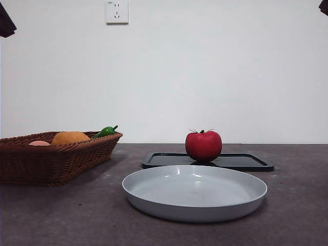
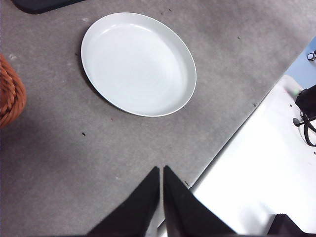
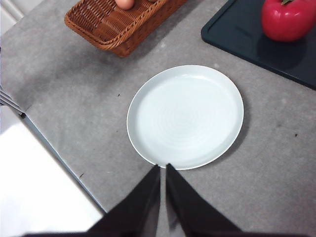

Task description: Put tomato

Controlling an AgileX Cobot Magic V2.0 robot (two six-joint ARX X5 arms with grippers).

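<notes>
Tomato (image 1: 203, 146) upright on black tray (image 1: 246, 162), well apart from left gripper (image 2: 161, 170) and right gripper (image 3: 162, 168); both clenched, empty.

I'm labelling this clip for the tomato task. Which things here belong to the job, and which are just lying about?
Belongs to the job:
- glossy red round tomato with green stem cap, standing on the flat black tray
- left pincer and right pincer, both shut and waiting

Lying about:
- empty round grey plate
- brown woven wicker basket holding an orange round fruit and green chili pepper
</notes>
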